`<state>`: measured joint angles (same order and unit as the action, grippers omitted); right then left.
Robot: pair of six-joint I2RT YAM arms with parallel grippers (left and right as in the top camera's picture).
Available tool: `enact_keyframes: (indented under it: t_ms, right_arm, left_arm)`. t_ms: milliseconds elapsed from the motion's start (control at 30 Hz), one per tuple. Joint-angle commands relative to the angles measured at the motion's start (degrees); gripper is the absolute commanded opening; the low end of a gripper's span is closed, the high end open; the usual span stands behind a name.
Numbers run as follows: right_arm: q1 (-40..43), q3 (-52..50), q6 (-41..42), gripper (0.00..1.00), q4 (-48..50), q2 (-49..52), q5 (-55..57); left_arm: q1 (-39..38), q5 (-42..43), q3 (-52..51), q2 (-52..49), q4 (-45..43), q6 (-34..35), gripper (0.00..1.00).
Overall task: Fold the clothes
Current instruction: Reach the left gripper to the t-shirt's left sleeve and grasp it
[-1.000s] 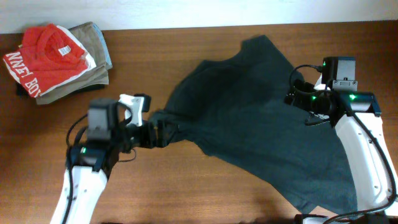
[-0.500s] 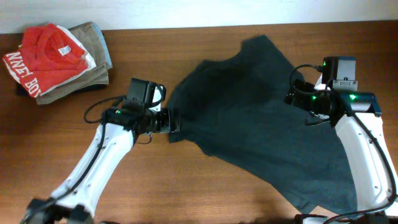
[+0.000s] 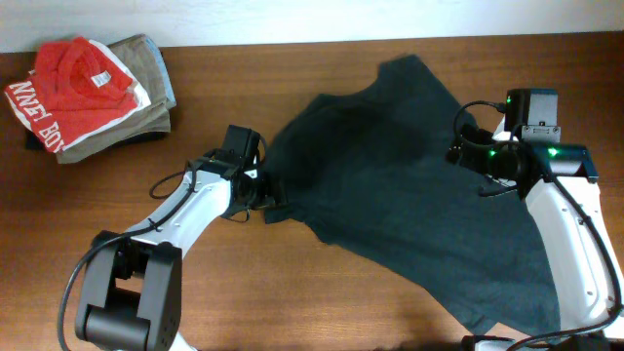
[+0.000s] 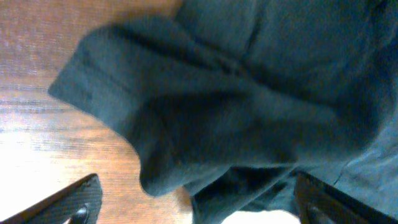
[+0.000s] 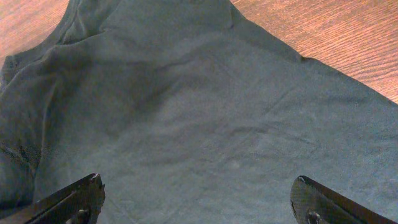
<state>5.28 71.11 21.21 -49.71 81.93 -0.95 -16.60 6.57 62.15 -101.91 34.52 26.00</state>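
1. T-shirt [image 3: 409, 205]: a large, very dark green-black garment of soft cloth. It lies spread over the right half of the table [image 3: 292, 292], running slantwise from upper centre down to the lower right. Its face shows shallow creases.
2. T-shirt, left edge: bunched into a rounded, doubled-over fold, probably a sleeve, though the left wrist view is too close and dim to be sure. Bare wood shows just beside it.
3. T-shirt, far edge: a corner reaches toward the table's far side, with a strip of wood beyond it.
4. T-shirt, lower right: the cloth runs under the right arm, and there its border is hidden.
5. Left gripper [image 3: 271, 198]: at the shirt's bunched left edge. Its fingers are spread wide, with the fold lying between them and neither finger pinching it.
6. Right gripper [image 3: 468, 154]: over the shirt's upper right part. Its fingers are spread wide above flat cloth and hold nothing.
7. Open room: bare wood to the left of the shirt and across the lower centre of the table.
8. Red shirt [image 3: 68, 83]: folded, with white lettering, at the far left corner. It lies on a folded khaki garment [image 3: 146, 68], and both are well apart from the T-shirt.
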Motion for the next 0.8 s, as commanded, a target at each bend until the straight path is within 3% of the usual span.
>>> enact_keyframes:
  t_ms: [0,200,300,500,667,767]
  right_arm:
    - [0.33,0.79,0.31,0.99,-0.02,0.11,0.52]
    - [0.33,0.79,0.31,0.99,-0.02,0.11,0.52]
    - [0.33,0.79,0.31,0.99,-0.02,0.11,0.52]
    - [0.33,0.79,0.31,0.99,-0.02,0.11,0.52]
    - [0.33,0.79,0.31,0.99,-0.02,0.11,0.52]
    - [0.33,0.79,0.31,0.99,-0.02,0.11,0.52]
  left_arm:
    - [-0.17,-0.63,0.55,-1.73,-0.70,0.66,0.94]
    - [-0.17,-0.20,0.55,-4.63,-0.87,0.07,0.89]
    - [-0.17,-0.20,0.55,-4.63,-0.92,0.07,0.65]
    - [-0.17,-0.35,0.55,-4.63,-1.18,0.07,0.43]
    - [0.22,-0.61,0.55,-4.63,-2.14,0.04,0.01]
    - [2.08,-0.76,0.59,-4.59,-3.39,0.11,0.01]
